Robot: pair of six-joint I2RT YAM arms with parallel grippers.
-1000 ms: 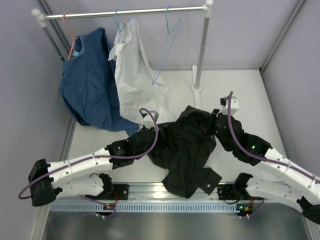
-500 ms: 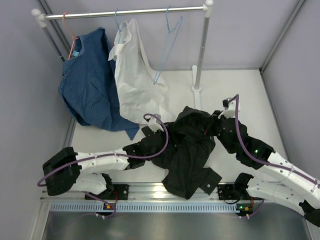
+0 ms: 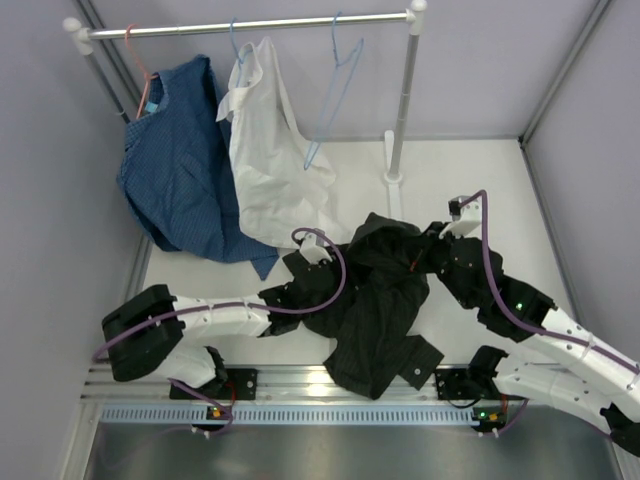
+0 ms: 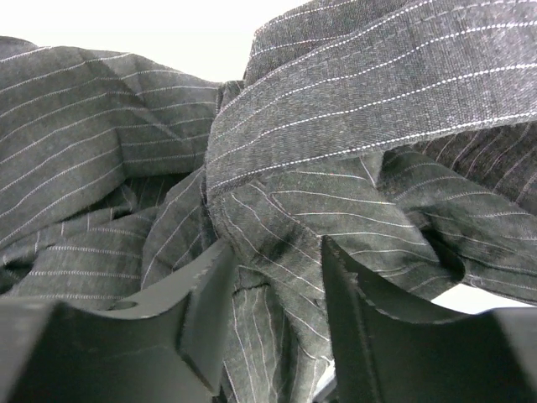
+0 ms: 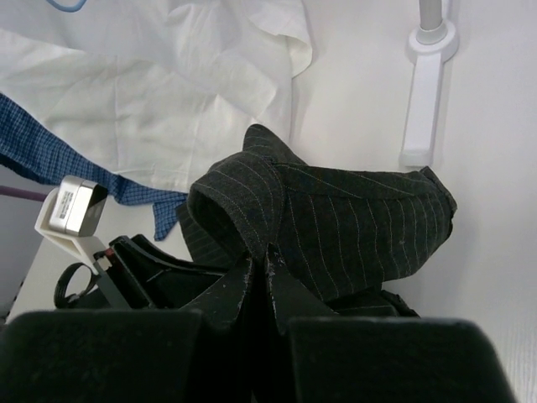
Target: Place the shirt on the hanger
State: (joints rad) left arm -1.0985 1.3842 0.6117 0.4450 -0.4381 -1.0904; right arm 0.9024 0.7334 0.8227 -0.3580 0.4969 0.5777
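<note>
The black pinstriped shirt (image 3: 375, 310) lies crumpled on the white table between my two arms. My left gripper (image 3: 335, 287) is pushed into its left side. In the left wrist view a thick fold of shirt (image 4: 352, 92) fills the gap between the left gripper's (image 4: 277, 248) half-closed fingers. My right gripper (image 3: 418, 262) is at the shirt's upper right, shut on a raised fold (image 5: 352, 218) that stands up from its fingertips (image 5: 267, 256). The light-blue wire hanger (image 3: 335, 90) hangs bare on the rod, well behind the shirt.
A clothes rack spans the back: rod (image 3: 250, 25), right post (image 3: 405, 100) and its foot (image 5: 424, 92) just beyond the shirt. A blue shirt (image 3: 175, 170) on a pink hanger and a white shirt (image 3: 270, 150) hang at left, their hems reaching the table.
My left arm has reached further right into the shirt and its jaws have closed in around a fold. The right gripper has stayed shut on the shirt, barely shifting.
</note>
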